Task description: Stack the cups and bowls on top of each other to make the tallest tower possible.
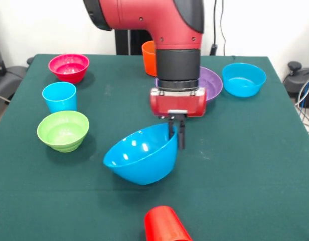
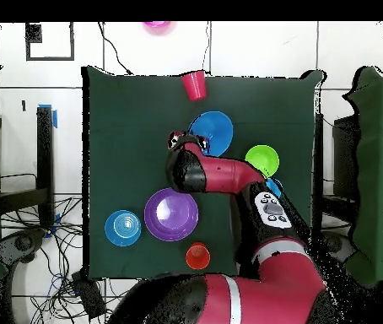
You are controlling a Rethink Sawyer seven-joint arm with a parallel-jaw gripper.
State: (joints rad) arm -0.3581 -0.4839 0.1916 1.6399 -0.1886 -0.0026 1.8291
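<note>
Item: blue bowl (image 1: 140, 156), centre frame, tilted off the tabletop (image 1: 245, 150). Glossy thin plastic, likely light, stiff, slippery. Hold point: rim. Gripper (image 1: 177, 131) apparently clenched on the bowl's upper right rim.

Below the red-housed, black-fingered gripper (image 1: 177, 131) sits a bright blue bowl (image 1: 142, 155); a red cup (image 1: 164, 226) lies nearer the camera. Behind it — purple bowl (image 1: 212, 82), orange cup (image 1: 149, 56). The worktop (image 1: 255, 165) is dark green.
</note>
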